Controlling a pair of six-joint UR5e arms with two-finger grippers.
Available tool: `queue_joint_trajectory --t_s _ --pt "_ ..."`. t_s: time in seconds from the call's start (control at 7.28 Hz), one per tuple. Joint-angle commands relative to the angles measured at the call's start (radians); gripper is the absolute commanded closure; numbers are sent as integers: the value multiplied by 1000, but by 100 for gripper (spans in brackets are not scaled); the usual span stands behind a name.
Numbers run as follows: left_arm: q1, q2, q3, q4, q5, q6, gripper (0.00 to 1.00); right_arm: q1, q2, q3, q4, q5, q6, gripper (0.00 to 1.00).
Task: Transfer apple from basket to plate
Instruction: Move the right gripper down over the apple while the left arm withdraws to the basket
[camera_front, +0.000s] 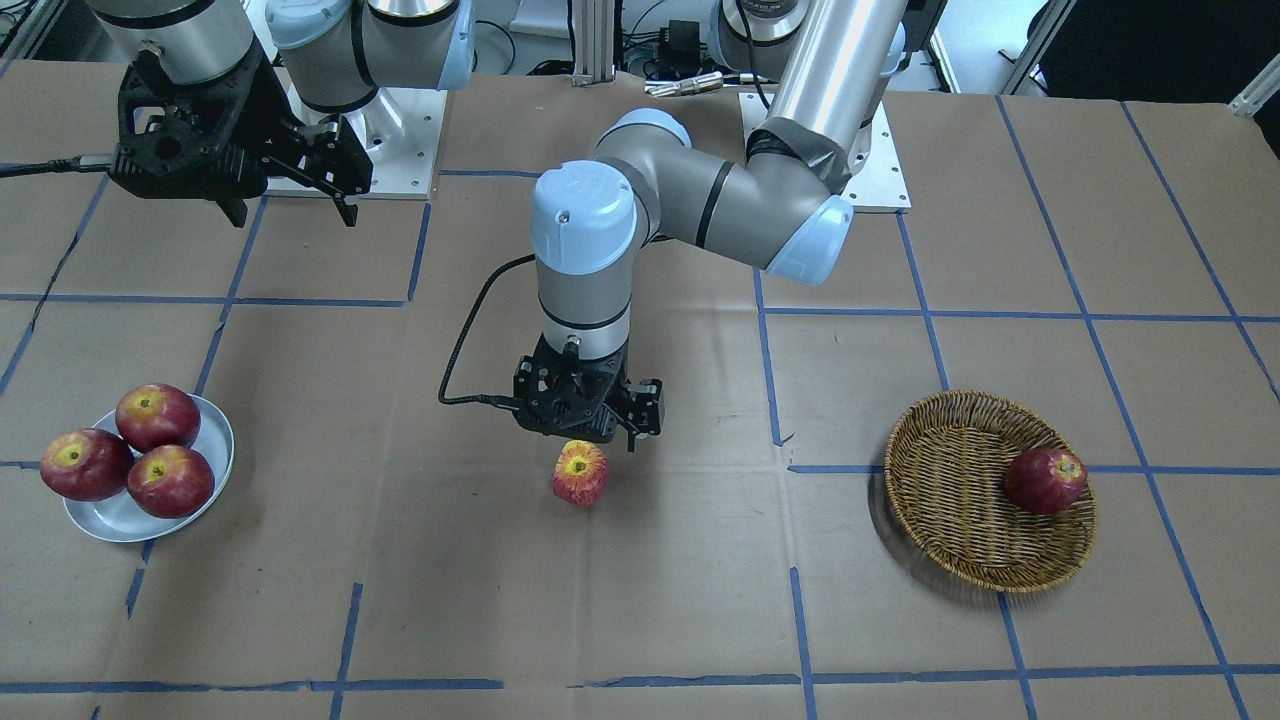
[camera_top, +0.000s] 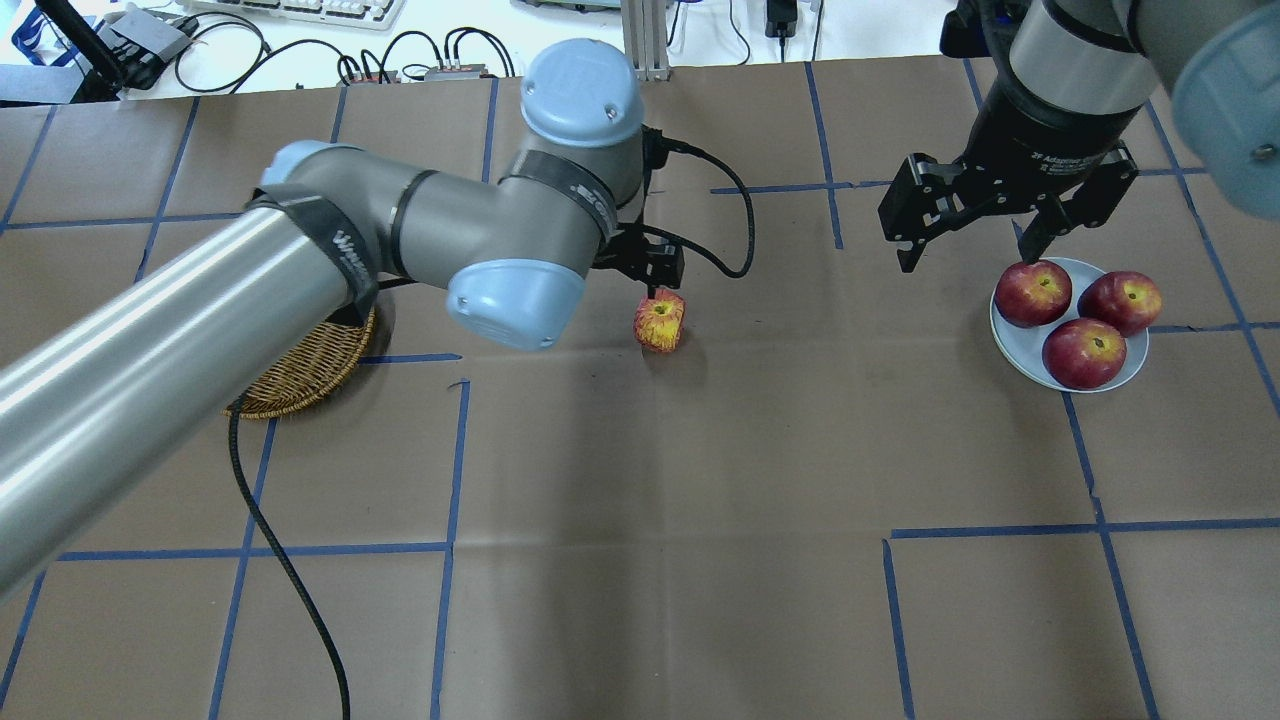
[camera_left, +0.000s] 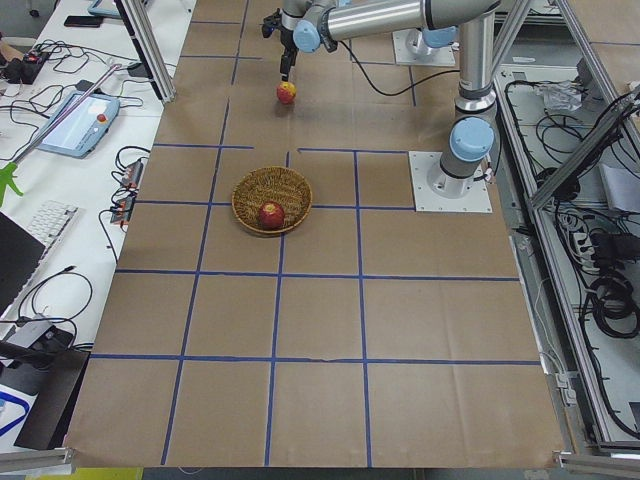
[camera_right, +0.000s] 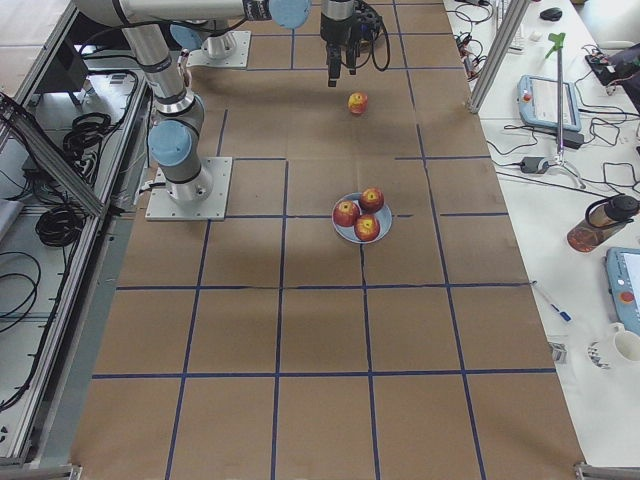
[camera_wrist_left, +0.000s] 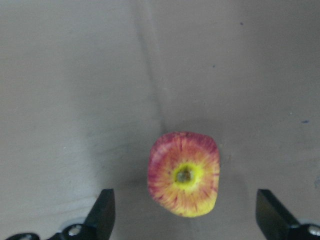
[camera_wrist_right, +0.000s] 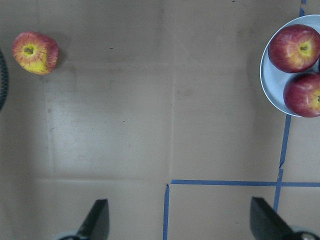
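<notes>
The pinkish-red, yellow-streaked apple (camera_front: 580, 472) lies on the brown paper near the table's middle, stem hollow up; it also shows in the overhead view (camera_top: 659, 321). My left gripper (camera_front: 600, 430) hangs just above it, open. In the left wrist view the apple (camera_wrist_left: 184, 173) sits between the spread fingers (camera_wrist_left: 105, 205) without touching them. The wicker basket (camera_front: 950, 500) holds one dark red apple (camera_front: 1045, 480). The pale plate (camera_front: 215, 440) carries three dark red apples. My right gripper (camera_top: 968, 250) is open and empty, high above the table.
Blue tape lines grid the paper-covered table. My left arm reaches over the basket (camera_top: 310, 370) and hides most of it in the overhead view. A black cable (camera_top: 280, 580) trails from the left wrist across the table. The right wrist view shows the apple (camera_wrist_right: 35, 52) and the plate's edge (camera_wrist_right: 267, 80).
</notes>
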Motion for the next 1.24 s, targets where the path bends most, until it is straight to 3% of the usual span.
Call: queue_joint_trajectory --t_s 0.0,0.27,0.55,1.1 --pt "165 209 -13 -237 -4 163 1 3 2 -1 -1 0 0 0" --pt "310 361 -11 -477 -3 224 1 21 34 -9 -81 6 59 0" --pt "362 418 -2 -485 -12 233 1 156 130 -14 -183 0 211 0" --pt "367 420 -11 -483 -15 225 1 370 351 -11 -467 -5 494 0"
